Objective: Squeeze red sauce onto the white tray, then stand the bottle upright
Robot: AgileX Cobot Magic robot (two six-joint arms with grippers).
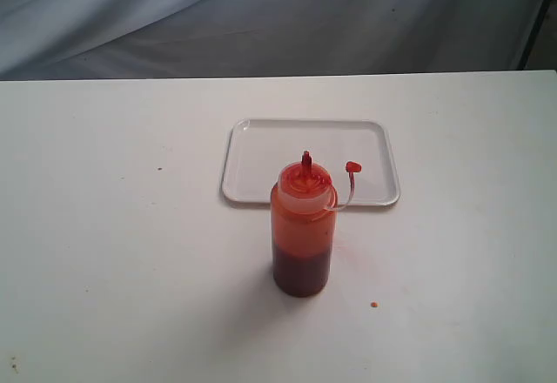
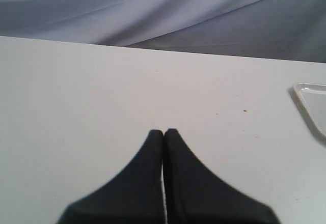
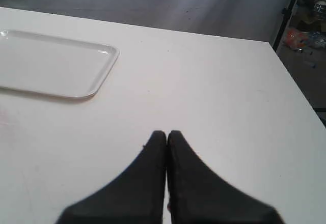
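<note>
So far nothing of the task looks done. The white tray [image 1: 261, 152] lies flat on the table [image 1: 104, 226] with its floor clean in every view, no drop or blob on it. The bottle [image 1: 302, 226] stands upright just in front of the tray's near rim. Its cap [image 1: 352, 167] is off and dangles on its tether to one side, and the nozzle [image 1: 305, 158] is bare and points up. The red sauce [image 1: 301, 272] sits dark in the lower part of the bottle. A tiny red speck [image 1: 373, 305] lies on the table near the bottle's base. What is left, as I judge it, is everything: grasping, tipping over the tray, squeezing, and setting the bottle back upright.

The left tool [image 2: 163, 132] has its two black fingers pressed together with nothing between them. It hangs over bare table, with only a corner of the tray at the edge of its camera's picture. The right tool [image 3: 167, 133] is likewise pressed together and empty, with the tray well apart from it. Neither wrist camera shows the bottle, and neither tool appears in the exterior view, so both sit well away from it.
</note>
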